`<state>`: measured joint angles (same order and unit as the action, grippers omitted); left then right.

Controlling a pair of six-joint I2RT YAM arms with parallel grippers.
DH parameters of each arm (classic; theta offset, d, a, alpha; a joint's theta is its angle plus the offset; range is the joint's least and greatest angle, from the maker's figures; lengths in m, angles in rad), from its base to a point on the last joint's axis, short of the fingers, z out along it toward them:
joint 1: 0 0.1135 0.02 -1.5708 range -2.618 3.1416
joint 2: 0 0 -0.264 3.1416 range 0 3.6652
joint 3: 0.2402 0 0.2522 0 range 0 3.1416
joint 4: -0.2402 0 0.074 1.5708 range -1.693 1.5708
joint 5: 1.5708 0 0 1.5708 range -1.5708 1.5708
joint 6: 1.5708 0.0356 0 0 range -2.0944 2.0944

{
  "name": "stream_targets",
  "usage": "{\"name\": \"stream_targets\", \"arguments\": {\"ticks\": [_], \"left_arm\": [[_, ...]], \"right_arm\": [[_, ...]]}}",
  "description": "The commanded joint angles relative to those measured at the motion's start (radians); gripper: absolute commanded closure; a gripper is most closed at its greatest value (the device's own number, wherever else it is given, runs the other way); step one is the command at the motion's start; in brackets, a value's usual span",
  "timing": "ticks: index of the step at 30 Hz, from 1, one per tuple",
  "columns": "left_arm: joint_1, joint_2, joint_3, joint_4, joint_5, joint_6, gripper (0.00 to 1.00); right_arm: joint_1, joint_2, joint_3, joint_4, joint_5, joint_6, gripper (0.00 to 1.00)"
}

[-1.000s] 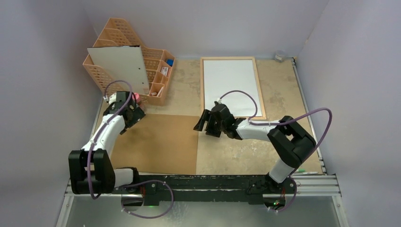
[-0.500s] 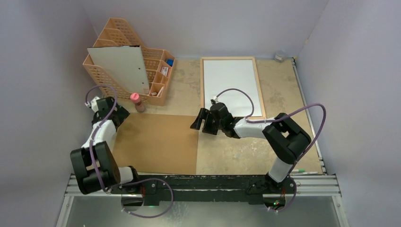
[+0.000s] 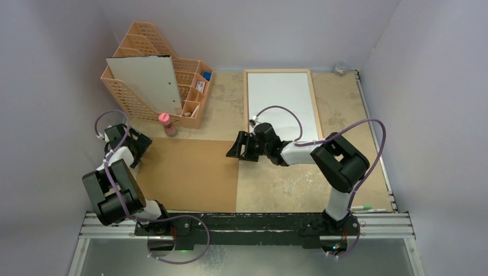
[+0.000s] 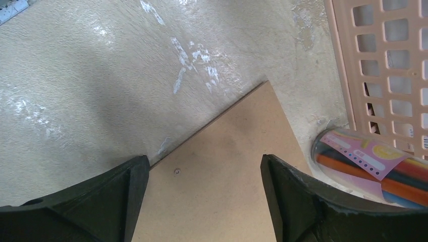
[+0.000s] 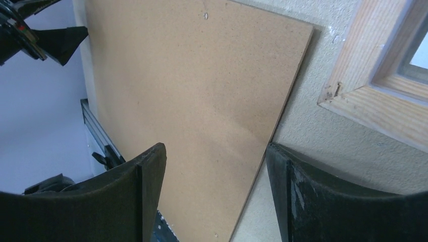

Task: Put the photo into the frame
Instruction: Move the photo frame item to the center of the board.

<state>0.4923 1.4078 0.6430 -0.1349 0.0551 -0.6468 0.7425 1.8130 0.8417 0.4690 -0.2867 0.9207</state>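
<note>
- Frame point(image 3: 246, 103): face-down at the back of the counter point(image 3: 299, 184), wood rim up for loading
- Photo point(image 3: 280, 103): apparently the white sheet inside that rim, reverse up; print side unseen
- Fibreboard sheet point(image 3: 190, 172): flat, just beside the frame
- Left gripper point(image 4: 204, 166), right gripper point(image 5: 214, 151): both open and empty, over the sheet's far corners, probably to lift it as backing

Counted: two robot arms point(image 3: 118, 164) point(image 3: 305, 154), one frame point(image 3: 278, 71), one brown board point(image 3: 190, 175), one organiser point(image 3: 119, 92), one white panel point(image 3: 147, 77), one pink-capped tube point(image 3: 166, 123).
</note>
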Motion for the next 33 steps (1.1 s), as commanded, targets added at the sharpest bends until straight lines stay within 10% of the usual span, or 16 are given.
{"name": "stream_targets", "arguments": {"ticks": [1,33], "left_arm": [[-0.003,0.017,-0.036,-0.055,0.171,-0.053,0.17],[-0.004,-0.139,-0.103,-0.187,0.473,-0.016,0.24]], "right_arm": [[0.013,-0.007,0.025,0.09,-0.119,-0.035,0.26],[-0.043,-0.174,0.14,-0.123,-0.024,-0.102,0.27]]}}
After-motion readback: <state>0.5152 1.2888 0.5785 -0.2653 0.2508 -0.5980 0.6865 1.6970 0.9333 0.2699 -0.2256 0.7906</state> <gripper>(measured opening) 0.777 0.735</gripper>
